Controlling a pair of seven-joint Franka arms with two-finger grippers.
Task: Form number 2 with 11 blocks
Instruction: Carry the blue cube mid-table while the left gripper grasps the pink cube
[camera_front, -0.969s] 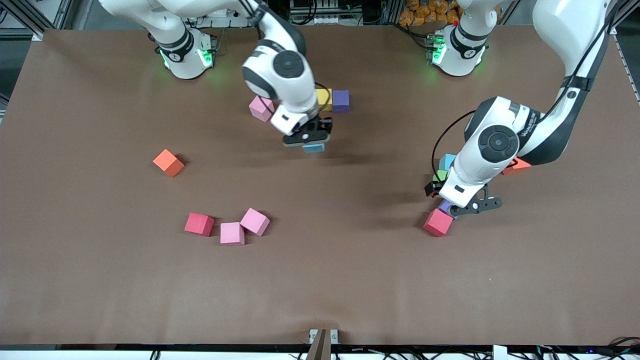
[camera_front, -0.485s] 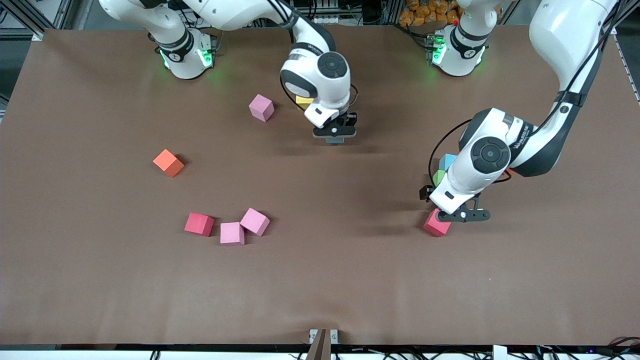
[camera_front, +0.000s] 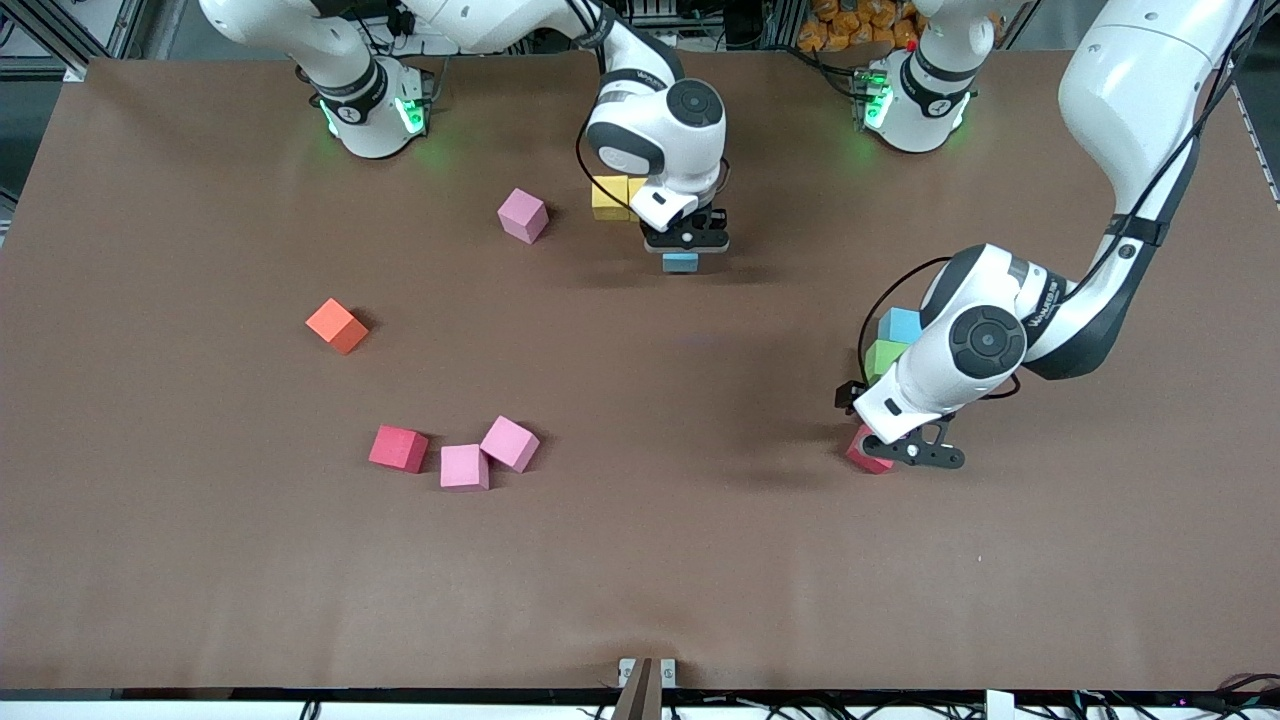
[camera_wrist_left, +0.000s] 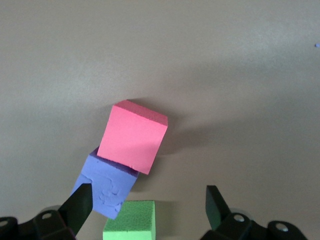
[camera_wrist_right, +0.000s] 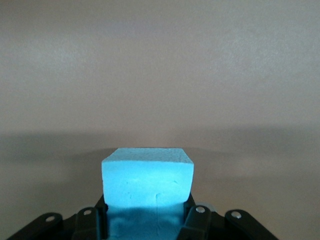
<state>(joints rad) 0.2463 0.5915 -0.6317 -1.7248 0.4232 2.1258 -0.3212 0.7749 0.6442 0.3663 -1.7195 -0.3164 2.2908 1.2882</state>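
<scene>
digit barely begun: yellow cubes (camera_front: 610, 194) set at frame top centre; my right gripper (camera_front: 682, 250) pinched light blue cube (camera_wrist_right: 148, 182); left gripper (camera_front: 905, 447), spread, over red cube (camera_wrist_left: 132, 136); pink cubes (camera_front: 486, 454) loose lower centre.

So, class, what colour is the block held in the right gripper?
Light blue block, seen best in the right wrist view, between the right gripper's fingers.

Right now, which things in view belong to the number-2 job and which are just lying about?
Job: blue block in the shut right end effector, by the yellow blocks; open left end effector above the red block, purple block and green block; other scattered blocks.
Lying about: metal bracket nearest the camera.
</scene>
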